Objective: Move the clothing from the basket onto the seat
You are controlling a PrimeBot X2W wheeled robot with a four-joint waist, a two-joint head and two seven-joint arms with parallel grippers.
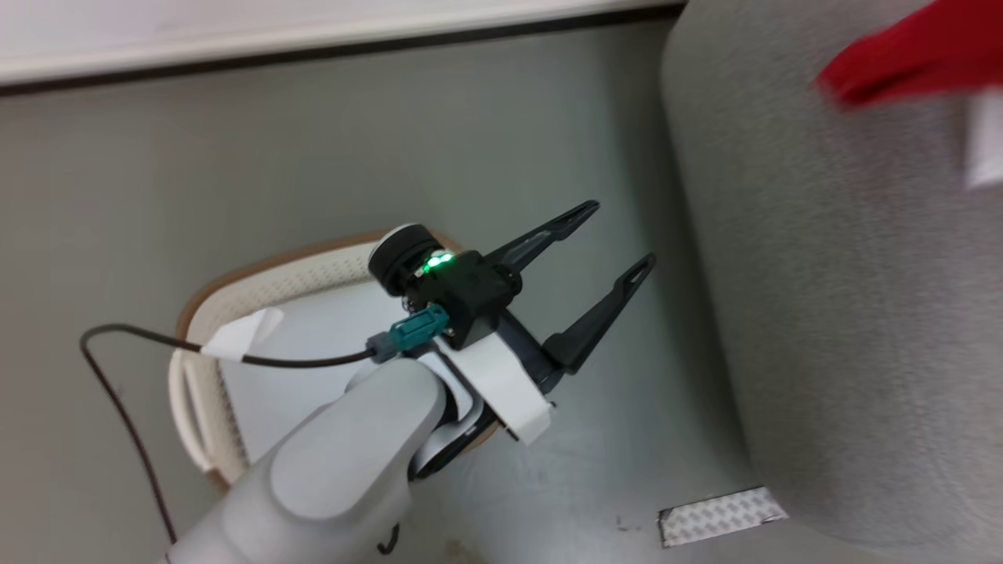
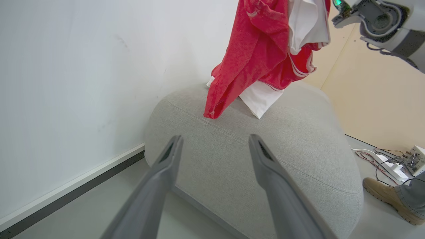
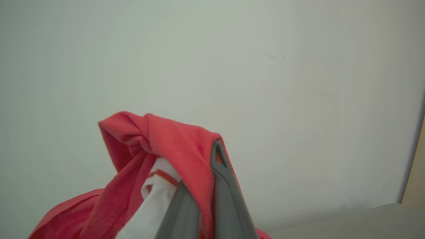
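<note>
Probably a test lab, bare white wall [image 2: 66,83], grey floor [image 1: 235,157], loose cables [image 2: 375,157], electronics box [image 2: 415,162]

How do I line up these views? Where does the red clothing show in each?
Head view: clothing top right, blurred, over the seat.
Left wrist view: clothing top centre, hanging down to the seat.
Right wrist view: clothing lower centre-left, pinched in the right gripper.
Shared landmark: the grey seat.

My left arm [image 1: 337,462] reaches forward, its pale forearm rising to a dark wrist [image 1: 462,286] with a green light. My left gripper [image 1: 619,235] has its two long fingers spread wide apart. My right gripper [image 3: 202,166], held high, is pinched tight on the clothing [image 3: 159,142].
</note>
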